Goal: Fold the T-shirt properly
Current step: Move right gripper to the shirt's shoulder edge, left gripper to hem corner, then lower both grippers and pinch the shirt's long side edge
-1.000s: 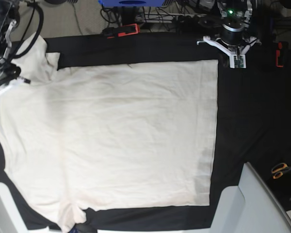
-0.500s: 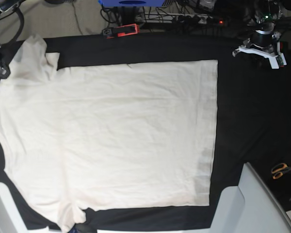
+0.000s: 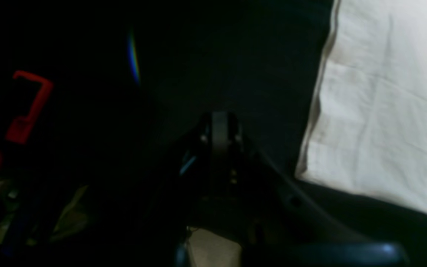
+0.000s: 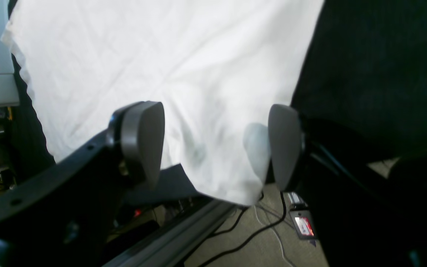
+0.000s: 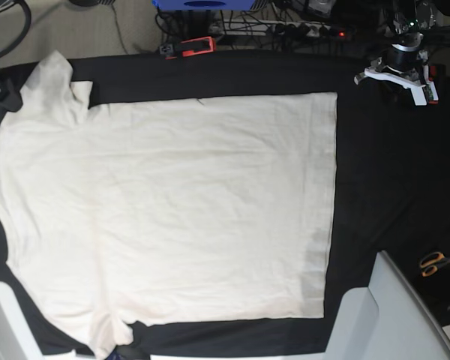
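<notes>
Cream cotton fills the base view: the plain off-white short-sleeved T-shirt (image 5: 172,217) lies flat and unfolded on the black-draped worktop (image 5: 390,187), long axis running across the picture, straight hem toward the picture's right, sleeves and shoulders toward its left. The left end effector (image 5: 395,75) hovers past the hem's far corner, clear of the cloth; the right arm sits at the left edge beside the upper sleeve, so it looks nearer to fabric. A red-and-black clamp (image 5: 187,47) grips the far edge, and orange-handled scissors (image 5: 435,262) lie well apart.

In the left wrist view, the left end effector (image 3: 219,128) has its 2 fingers pressed together, empty, with the shirt's hem corner (image 3: 380,111) lying off to its right.

In the right wrist view, the right end effector (image 4: 213,144) stands wide, its 2 pads (image 4: 143,137) straddling the sleeve end (image 4: 213,159) draped over the worktop's edge, gripping nothing.
</notes>
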`<state>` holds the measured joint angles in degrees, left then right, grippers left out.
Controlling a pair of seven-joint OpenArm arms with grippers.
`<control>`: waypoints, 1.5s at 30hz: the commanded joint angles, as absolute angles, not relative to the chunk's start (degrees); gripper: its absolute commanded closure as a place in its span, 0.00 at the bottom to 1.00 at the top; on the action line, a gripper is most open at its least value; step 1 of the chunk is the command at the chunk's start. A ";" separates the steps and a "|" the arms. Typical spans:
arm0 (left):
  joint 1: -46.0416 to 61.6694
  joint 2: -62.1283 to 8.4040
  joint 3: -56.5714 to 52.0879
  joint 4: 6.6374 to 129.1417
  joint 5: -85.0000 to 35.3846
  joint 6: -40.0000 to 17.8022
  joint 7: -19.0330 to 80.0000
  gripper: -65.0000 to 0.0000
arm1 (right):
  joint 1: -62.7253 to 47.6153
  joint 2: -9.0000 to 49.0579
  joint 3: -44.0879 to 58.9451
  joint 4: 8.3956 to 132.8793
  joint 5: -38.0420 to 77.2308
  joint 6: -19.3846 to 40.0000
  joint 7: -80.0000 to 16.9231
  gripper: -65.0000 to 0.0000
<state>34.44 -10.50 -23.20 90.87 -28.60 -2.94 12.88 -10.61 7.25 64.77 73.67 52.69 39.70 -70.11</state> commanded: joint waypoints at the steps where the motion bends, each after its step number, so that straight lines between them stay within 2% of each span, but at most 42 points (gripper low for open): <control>1: 34.59 -11.03 -23.43 91.56 -28.88 -2.86 11.65 1.00 | -10.59 8.48 65.27 74.51 54.02 40.00 -69.49 0.36; 7: 34.51 -11.21 -23.60 91.56 -28.79 -2.86 14.90 1.00 | -12.70 8.13 64.92 72.92 53.85 40.00 -69.41 0.36; 13: 34.51 -11.30 -23.60 91.56 -28.79 -2.95 16.22 1.00 | -12.53 8.31 64.84 68.09 48.84 40.00 -66.77 0.36; 22: 34.51 -11.30 -23.60 91.56 -28.53 -2.95 16.31 1.00 | -12.09 7.43 64.57 68.09 47.96 40.00 -66.77 0.36; 27: 34.77 -11.30 -23.60 91.56 -28.44 -2.95 16.48 1.00 | -12.00 7.43 60.09 68.09 48.22 40.00 -66.68 0.36; 40: 35.30 -11.38 -23.60 91.56 -28.53 -2.95 16.48 1.00 | -11.47 6.20 59.82 68.09 47.87 40.00 -64.75 0.36; 42: 35.30 -11.38 -23.60 91.56 -28.53 -2.95 16.48 1.00 | -11.47 6.11 57.27 68.00 47.87 40.00 -64.40 0.36; 44: 35.30 -11.38 -23.60 91.56 -28.53 -2.95 16.48 1.00 | -11.47 6.20 55.52 67.12 48.04 40.00 -64.31 0.41; 45: 35.30 -11.38 -23.60 91.56 -28.53 -2.95 16.48 1.00 | -11.30 6.20 55.16 66.33 48.04 40.00 -64.22 0.48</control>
